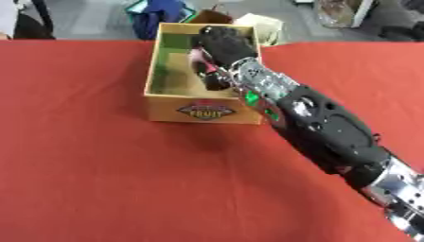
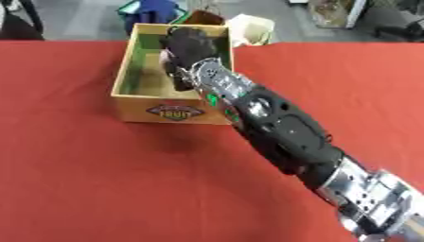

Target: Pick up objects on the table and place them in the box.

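hand inside the box, release not confirmed

your right hand (image 1: 222, 45) was over the open box (image 1: 162, 71), fingers curled down around something pink (image 1: 197, 56), held inside the box near its middle. your left hand was out of sight. the red table (image 1: 83, 165) showed nothing else to collect. the risk, as i judged it: lifting out before uncurling could drag the pink thing back, and the forearm (image 1: 319, 123) crossing the right front corner could shove the box.
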